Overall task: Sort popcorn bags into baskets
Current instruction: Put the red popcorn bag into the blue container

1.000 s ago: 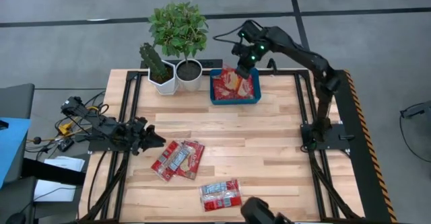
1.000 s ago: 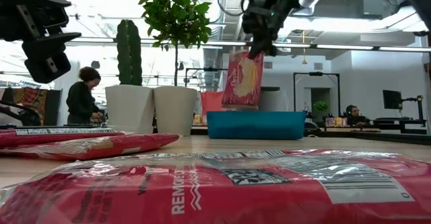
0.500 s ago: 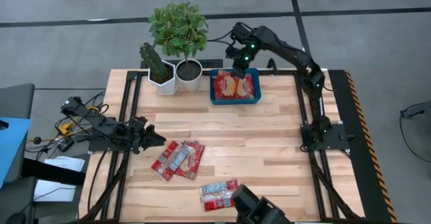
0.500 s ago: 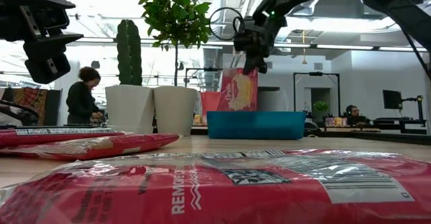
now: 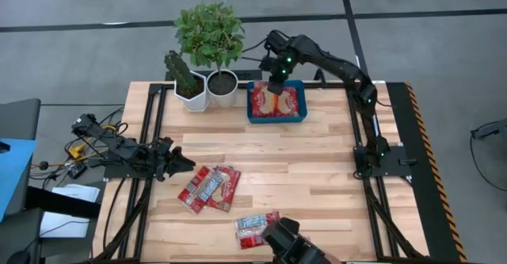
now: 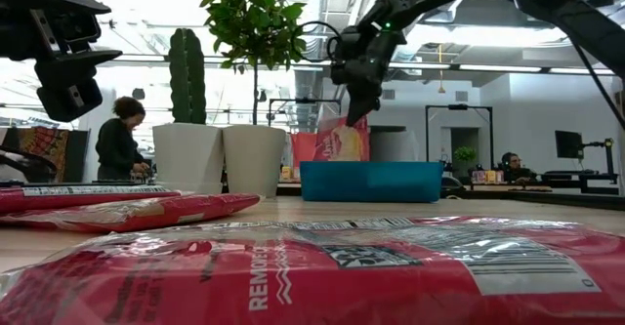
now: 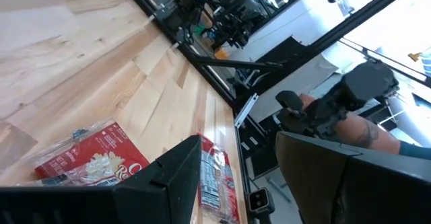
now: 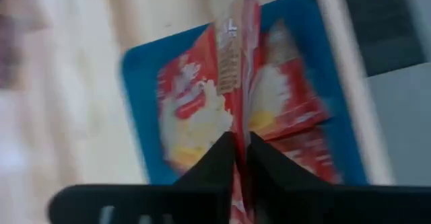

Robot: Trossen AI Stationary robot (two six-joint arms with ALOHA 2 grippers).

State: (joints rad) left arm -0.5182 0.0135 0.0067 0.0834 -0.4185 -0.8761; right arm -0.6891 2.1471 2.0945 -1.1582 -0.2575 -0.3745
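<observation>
Right end effector [image 5: 275, 84] over the blue tray [image 5: 253, 115] at the worktop's [image 5: 317, 177] far edge, fingers starting to loosen on the top edge of a red popcorn bag [image 6: 342, 140]. Held bag upright and a little tilted, lower end down inside the tray, among other red bags [image 8: 195, 109] already lying flat there. Tray just beside two white pots, one with a cactus [image 5: 181, 74], one with a leafy plant [image 5: 210, 34]. Left end effector [image 5: 184, 162] low near the worktop's left side, fingers spread apart with nothing between them. Two overlapping popcorn bags [image 5: 210, 187] on the wood just beside it, a single one near the front edge, well apart from the tray. In the low view, a seated person [image 6: 119, 140] in the room beyond.
</observation>
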